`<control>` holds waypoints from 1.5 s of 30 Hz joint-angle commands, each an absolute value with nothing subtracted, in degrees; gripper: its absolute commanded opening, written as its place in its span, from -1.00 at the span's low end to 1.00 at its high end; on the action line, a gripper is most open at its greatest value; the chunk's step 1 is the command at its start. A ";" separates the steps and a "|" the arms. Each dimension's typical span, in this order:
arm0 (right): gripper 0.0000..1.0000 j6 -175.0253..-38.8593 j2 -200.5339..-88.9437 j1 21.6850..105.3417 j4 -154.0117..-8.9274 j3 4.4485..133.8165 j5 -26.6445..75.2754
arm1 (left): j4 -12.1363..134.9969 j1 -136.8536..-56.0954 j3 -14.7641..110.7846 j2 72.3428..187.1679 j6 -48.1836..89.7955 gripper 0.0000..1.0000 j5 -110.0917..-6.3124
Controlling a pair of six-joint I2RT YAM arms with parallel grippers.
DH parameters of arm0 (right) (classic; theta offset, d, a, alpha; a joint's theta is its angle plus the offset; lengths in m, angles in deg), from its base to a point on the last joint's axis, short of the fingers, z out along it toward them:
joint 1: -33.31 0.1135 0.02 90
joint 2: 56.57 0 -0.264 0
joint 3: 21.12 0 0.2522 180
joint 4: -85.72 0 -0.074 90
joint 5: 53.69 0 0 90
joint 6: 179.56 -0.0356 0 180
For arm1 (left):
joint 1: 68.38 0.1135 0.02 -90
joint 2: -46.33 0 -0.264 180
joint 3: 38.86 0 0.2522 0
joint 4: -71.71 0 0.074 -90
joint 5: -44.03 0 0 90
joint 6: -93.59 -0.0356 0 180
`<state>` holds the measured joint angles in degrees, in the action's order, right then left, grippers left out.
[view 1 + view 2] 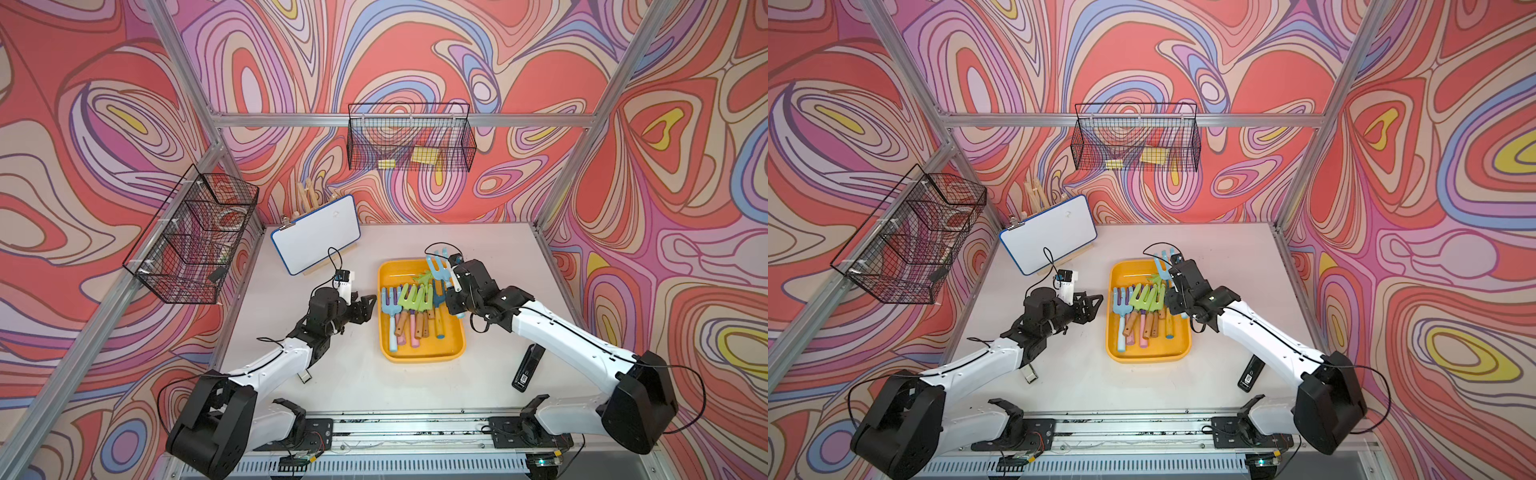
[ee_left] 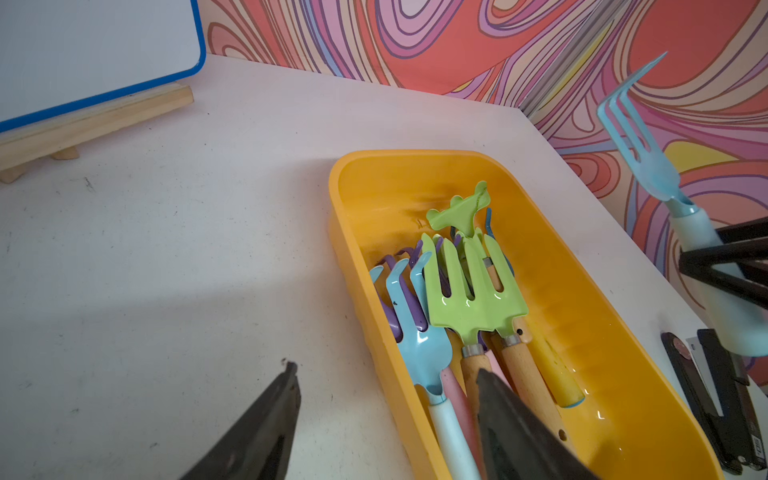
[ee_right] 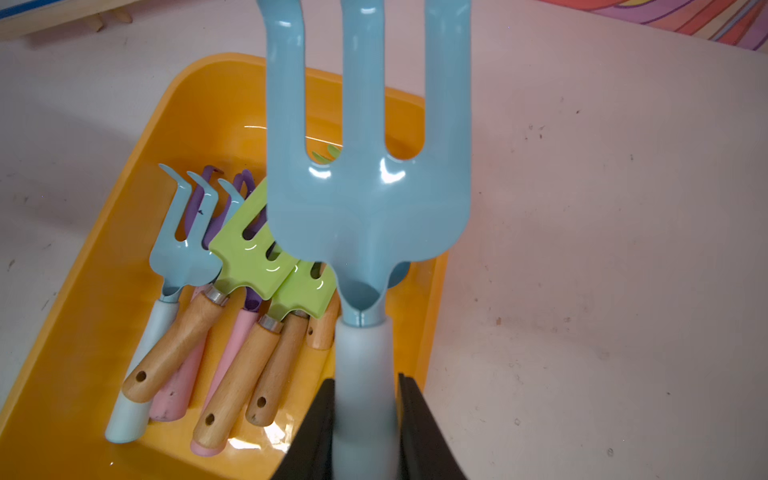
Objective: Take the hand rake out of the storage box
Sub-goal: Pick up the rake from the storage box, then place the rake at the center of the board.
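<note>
"Hand rake (image 3: 365,199), pale blue: right gripper (image 3: 365,390) clamped tight on its handle, tines up, raised over the storage box (image 3: 124,216) at its far corner."

"Lifting-out stage, I'd say. Next?"

"Probably carry it past the rim onto the table (image 1: 332,374). Left gripper (image 1: 366,307) gapes empty beside the box."

Rakes (image 2: 469,299) in storage box (image 2: 582,299), fingers (image 2: 266,428) apart
</note>
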<state>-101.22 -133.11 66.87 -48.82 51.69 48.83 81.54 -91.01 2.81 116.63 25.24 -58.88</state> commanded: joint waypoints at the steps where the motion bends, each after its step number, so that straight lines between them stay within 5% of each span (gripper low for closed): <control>1: -0.68 -100.99 -132.33 65.81 -48.16 52.93 53.24 | 82.79 -91.20 3.65 117.08 25.36 0.45 -59.23; 17: -0.68 -97.68 -136.97 51.62 -53.46 53.95 45.97 | 80.42 -91.13 6.03 116.82 25.01 0.45 -59.36; 45: -0.63 -97.36 -163.22 43.91 -58.41 68.84 37.95 | 80.53 -91.16 6.02 116.95 25.03 0.46 -59.33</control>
